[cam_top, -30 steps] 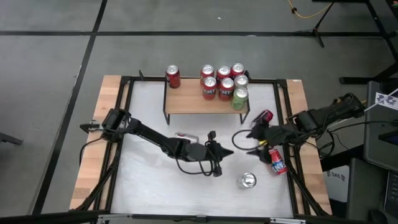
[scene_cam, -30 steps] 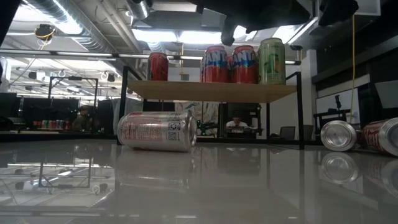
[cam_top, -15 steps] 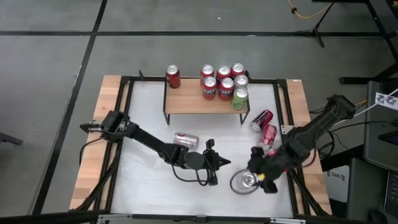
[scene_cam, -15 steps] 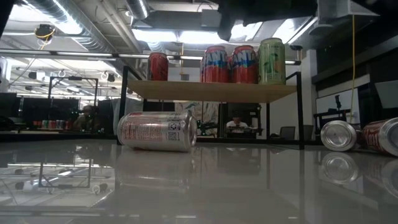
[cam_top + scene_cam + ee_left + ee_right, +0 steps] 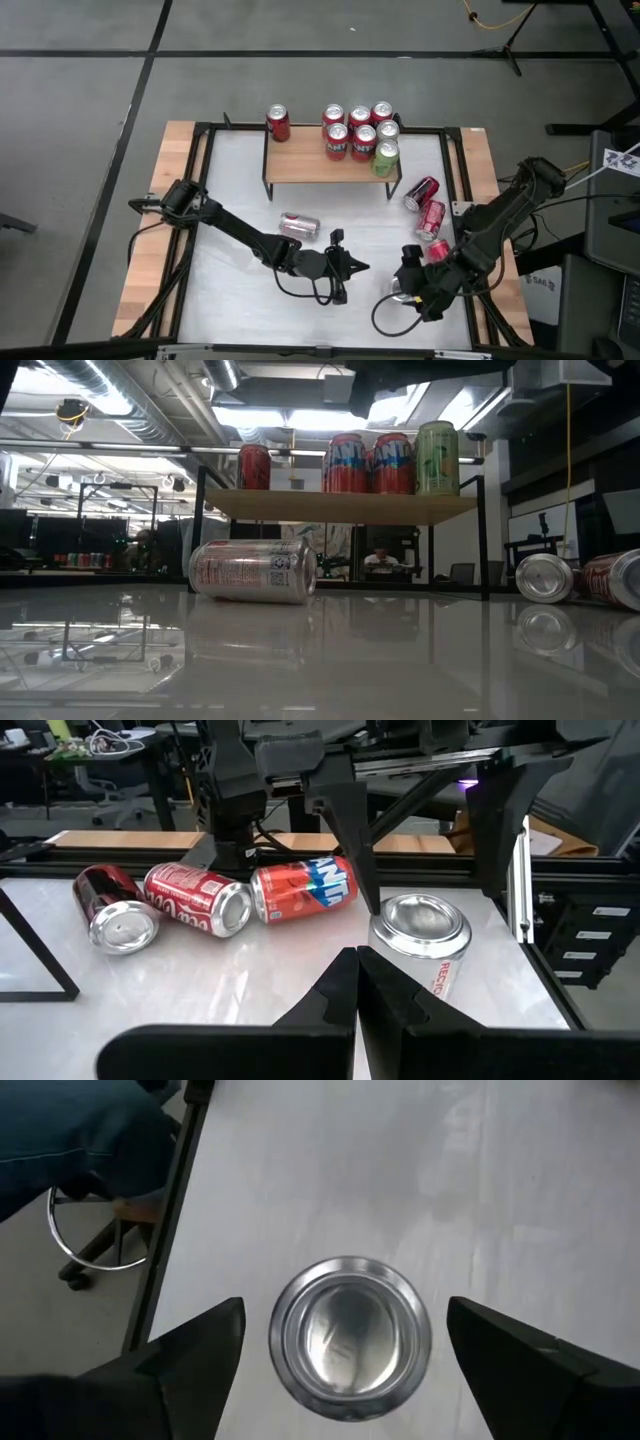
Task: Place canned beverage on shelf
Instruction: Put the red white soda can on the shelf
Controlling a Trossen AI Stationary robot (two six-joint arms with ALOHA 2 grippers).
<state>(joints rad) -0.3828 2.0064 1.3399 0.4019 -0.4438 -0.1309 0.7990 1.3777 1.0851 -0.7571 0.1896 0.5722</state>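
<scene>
Right gripper (image 5: 340,1350) hangs directly over an upright silver-topped can (image 5: 350,1335) near the table's front right, fingers (image 5: 185,1355) spread wide to either side of the rim w/ clear gaps, nothing held; the straight-down line-up looks meant for a top grasp, so the can stays vertical on the way to the shelf (image 5: 300,165). Left gripper (image 5: 352,267) hovers well above table centre, fingers pressed together & empty, pointed toward the same can (image 5: 420,935), probably parked out of the right arm's way. In the left wrist view, one dark finger of the right gripper drops just beside the can's rim. Shelf, at the table's far side, already carries a lone red can (image 5: 278,122) at its left end & a tight cluster of red cans plus one green can (image 5: 385,159) at its right; the bare plank between looks the obvious drop spot. Three more cans lie on their sides by the right edge (image 5: 305,888), another on its side mid-table (image 5: 299,226), likely awaiting later turns. Judged stage: pre-grasp, closing & lifting yet to come.
</scene>
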